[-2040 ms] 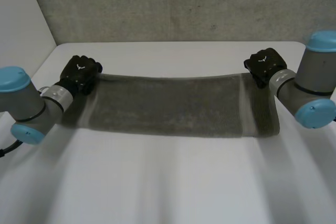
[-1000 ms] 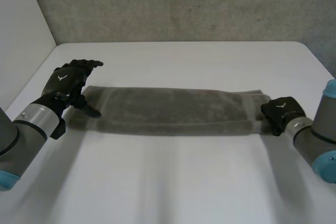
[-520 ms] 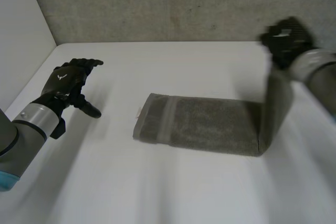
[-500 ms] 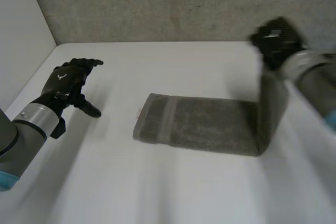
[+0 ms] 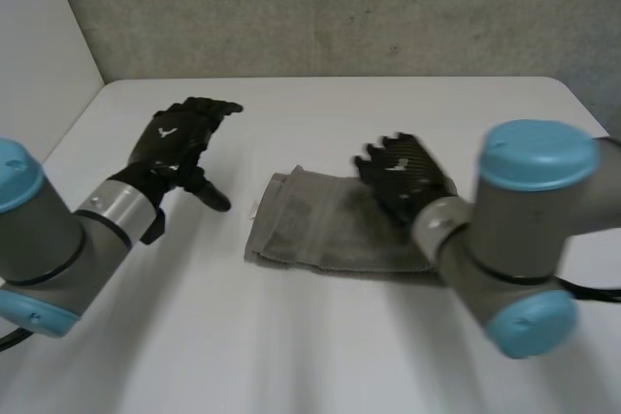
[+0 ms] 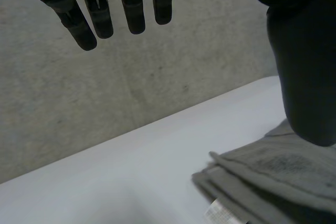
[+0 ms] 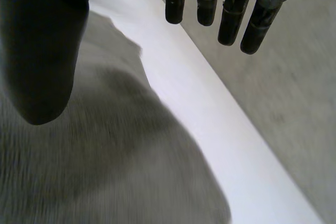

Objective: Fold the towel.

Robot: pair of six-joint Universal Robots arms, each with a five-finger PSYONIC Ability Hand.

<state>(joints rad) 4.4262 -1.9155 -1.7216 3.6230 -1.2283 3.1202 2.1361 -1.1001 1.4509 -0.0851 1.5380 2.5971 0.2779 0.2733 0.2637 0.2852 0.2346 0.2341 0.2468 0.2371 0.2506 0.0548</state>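
Note:
The grey towel (image 5: 310,225) lies folded in the middle of the white table (image 5: 291,346), in stacked layers with a small white label (image 5: 254,208) at its left edge. My right hand (image 5: 400,176) hovers open over the towel's right half, fingers straight. In the right wrist view its thumb (image 7: 42,40) and fingers (image 7: 231,14) are spread above the towel (image 7: 105,161) and grip nothing. My left hand (image 5: 178,143) is open to the left of the towel, clear of it. The left wrist view shows its straight fingers (image 6: 100,14) above the table and the towel's layered edge (image 6: 268,174) beside its thumb.
A concrete wall (image 5: 340,7) runs along the table's far edge. A white side panel (image 5: 39,36) stands at the left. My right arm's blue-capped elbow (image 5: 534,230) rises to the right of the towel.
My right hand carried the towel's right end over to the left, laid it on the rest and opened. My left hand shifted to the right, towards the towel.

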